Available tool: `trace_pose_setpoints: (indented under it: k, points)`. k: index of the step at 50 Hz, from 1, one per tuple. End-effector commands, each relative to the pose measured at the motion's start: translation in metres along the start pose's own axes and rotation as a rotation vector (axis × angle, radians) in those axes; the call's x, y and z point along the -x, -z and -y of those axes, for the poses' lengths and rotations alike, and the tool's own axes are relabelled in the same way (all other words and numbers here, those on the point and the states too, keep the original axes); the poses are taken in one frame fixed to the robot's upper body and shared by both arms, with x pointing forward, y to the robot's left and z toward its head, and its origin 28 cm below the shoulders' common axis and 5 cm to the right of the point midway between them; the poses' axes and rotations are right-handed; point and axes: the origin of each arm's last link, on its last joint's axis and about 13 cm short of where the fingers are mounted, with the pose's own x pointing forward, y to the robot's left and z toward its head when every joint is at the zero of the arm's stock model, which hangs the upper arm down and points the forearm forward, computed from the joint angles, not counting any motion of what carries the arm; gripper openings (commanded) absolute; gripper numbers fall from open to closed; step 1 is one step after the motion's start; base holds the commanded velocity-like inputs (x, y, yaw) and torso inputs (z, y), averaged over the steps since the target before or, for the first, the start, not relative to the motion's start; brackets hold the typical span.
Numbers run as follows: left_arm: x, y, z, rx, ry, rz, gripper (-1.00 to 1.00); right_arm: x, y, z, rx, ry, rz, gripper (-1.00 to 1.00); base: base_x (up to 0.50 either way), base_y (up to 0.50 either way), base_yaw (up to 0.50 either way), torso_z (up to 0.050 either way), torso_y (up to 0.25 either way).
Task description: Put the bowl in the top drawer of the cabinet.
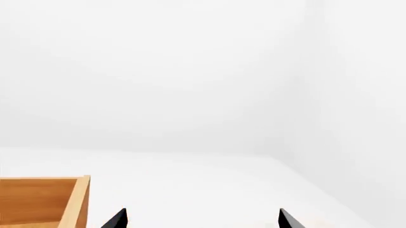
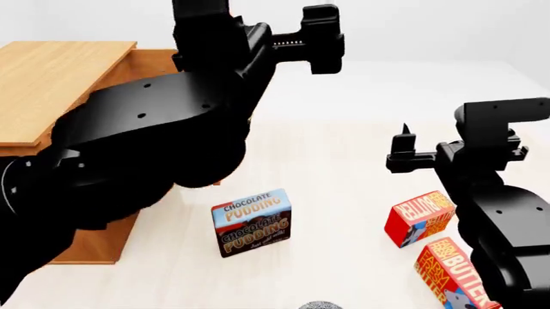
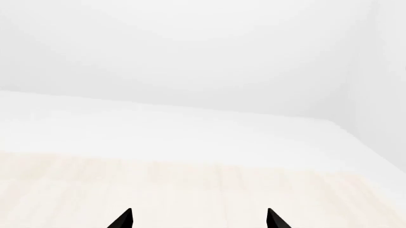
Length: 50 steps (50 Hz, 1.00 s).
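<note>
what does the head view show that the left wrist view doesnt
Only the head view shows the chocolate pudding box, two butter boxes, a sliver of the bowl at its bottom edge, both arms and the right claw. Only the left wrist view shows the left claw with its tips spread apart. Both show the wooden cabinet and the pale floor.

Upright chocolate pudding box (image 2: 252,222), two butter boxes (image 2: 421,217) (image 2: 451,270), pale floor (image 2: 344,167)

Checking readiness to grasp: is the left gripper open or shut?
Open: in the left wrist view, the left gripper's two black fingertips stand wide apart, nothing between them.
</note>
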Motion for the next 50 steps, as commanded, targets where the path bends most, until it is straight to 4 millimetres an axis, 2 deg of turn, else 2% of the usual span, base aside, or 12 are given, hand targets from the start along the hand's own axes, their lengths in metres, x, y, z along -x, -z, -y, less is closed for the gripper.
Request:
trace_pose_setpoints:
  k: [1,5,12,22,31,37,43,50]
  points:
    - [0.034,0.019,0.000,0.052,0.176,-0.095,1.00,0.007,0.003,0.002,-0.012,0.012,0.015,1.00,0.00,0.00,0.00,0.000,0.000]
    - [0.046,0.036,-0.007,0.079,0.246,-0.206,1.00,0.015,-0.003,0.008,-0.059,0.045,0.054,1.00,0.00,0.00,0.00,0.000,0.000]
    - [0.076,0.055,-0.013,0.087,0.311,-0.285,1.00,0.028,-0.018,0.016,-0.105,0.086,0.115,1.00,0.00,0.00,0.00,0.000,0.000]
    - [0.112,0.080,-0.013,0.093,0.406,-0.364,1.00,0.045,-0.020,0.017,-0.078,0.133,0.178,1.00,0.00,0.00,0.00,0.000,0.000]
    - [0.120,0.099,-0.019,0.141,0.438,-0.453,1.00,0.044,-0.012,0.018,-0.072,0.153,0.164,1.00,0.00,0.00,0.00,0.000,0.000]
    - [0.120,0.110,-0.025,0.175,0.436,-0.497,1.00,0.043,-0.010,0.013,-0.055,0.142,0.167,1.00,0.00,0.00,0.00,0.000,0.000]
    - [0.123,0.130,-0.027,0.172,0.438,-0.583,1.00,0.042,-0.010,0.006,-0.027,0.126,0.176,1.00,0.00,0.00,0.00,0.000,0.000]
    - [0.129,0.145,-0.026,0.166,0.473,-0.648,1.00,0.038,-0.008,0.001,-0.017,0.106,0.175,1.00,0.00,0.00,0.00,0.000,0.000]
